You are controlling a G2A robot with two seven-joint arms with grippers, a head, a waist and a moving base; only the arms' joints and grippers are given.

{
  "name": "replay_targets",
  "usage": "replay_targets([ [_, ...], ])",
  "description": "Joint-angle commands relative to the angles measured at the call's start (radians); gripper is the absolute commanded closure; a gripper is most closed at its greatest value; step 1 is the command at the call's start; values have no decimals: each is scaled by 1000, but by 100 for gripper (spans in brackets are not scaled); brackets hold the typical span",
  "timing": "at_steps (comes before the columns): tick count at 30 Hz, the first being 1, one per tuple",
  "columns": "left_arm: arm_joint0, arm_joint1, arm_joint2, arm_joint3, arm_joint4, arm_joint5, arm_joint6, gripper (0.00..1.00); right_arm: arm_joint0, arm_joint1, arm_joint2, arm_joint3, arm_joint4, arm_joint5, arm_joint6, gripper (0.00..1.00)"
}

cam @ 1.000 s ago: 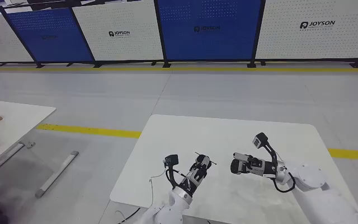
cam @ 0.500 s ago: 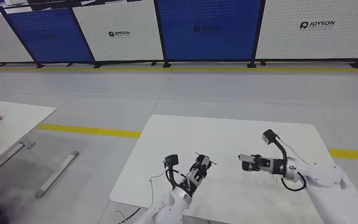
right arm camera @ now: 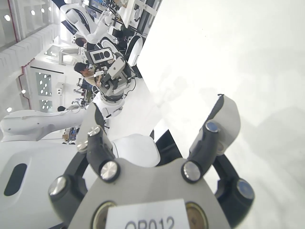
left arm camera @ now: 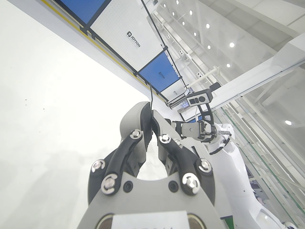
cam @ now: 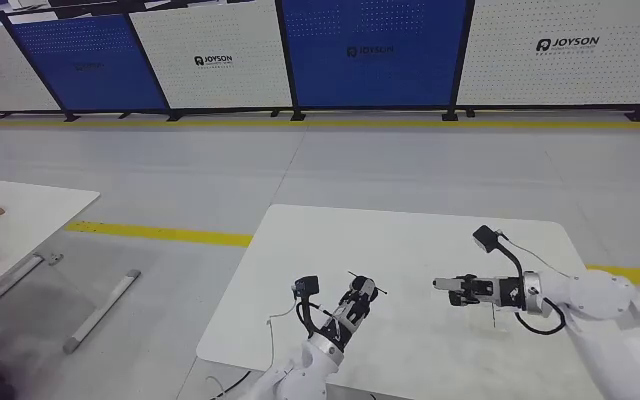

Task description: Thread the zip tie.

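The fingers (left arm camera: 133,117) of the left gripper (left arm camera: 151,117) are pressing together on the zip tie (left arm camera: 151,94), a thin black strip pinched between their dark pads. The tie is being held above the near left part of the white surface (cam: 420,240), not lying on it. In the top view its long axis is running at a slant, from far left to near right, crossing the fingertips with a short length sticking out on each side. In the left wrist view a free end is pointing out past the fingertips.

The fingers (right arm camera: 228,113) of the right gripper (right arm camera: 156,100) are standing wide apart and holding nothing. That gripper is hovering over the right part of the surface, facing left toward the tie and well apart from it.

Compared with a second ago, the right gripper is sitting farther right, so the gap to the tie is wider. The left gripper and the tie are keeping the same place and slant.
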Motion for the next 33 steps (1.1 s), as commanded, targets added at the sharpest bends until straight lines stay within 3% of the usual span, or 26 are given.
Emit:
replay_targets([
  [1, 0, 0, 0, 0, 0, 0, 0, 100, 0, 0, 0, 0, 0, 0, 0, 0],
  [3, 0, 0, 0, 0, 0, 0, 0, 100, -6, 1, 3, 2, -10, 8, -26, 0],
  [6, 0, 0, 0, 0, 0, 0, 0, 100, -16, 14, 26, -42, -173, 49, -115, 0],
  [10, 0, 0, 0, 0, 0, 0, 0, 100, -15, 36, 65, -103, -316, 131, -88, 0],
  [14, 0, 0, 0, 0, 0, 0, 0, 100, -1, 51, 83, -135, -406, 163, -21, 0],
  [17, 0, 0, 0, 0, 0, 0, 0, 100, 18, 53, 63, -132, -567, 265, -89, 0],
  [29, 0, 0, 0, 0, 0, 0, 0, 100, 11, 54, 57, -127, -586, 263, -97, 0],
  [33, 0, 0, 0, 0, 0, 0, 0, 100, 59, 54, 12, -98, -654, 280, 36, 0],
])
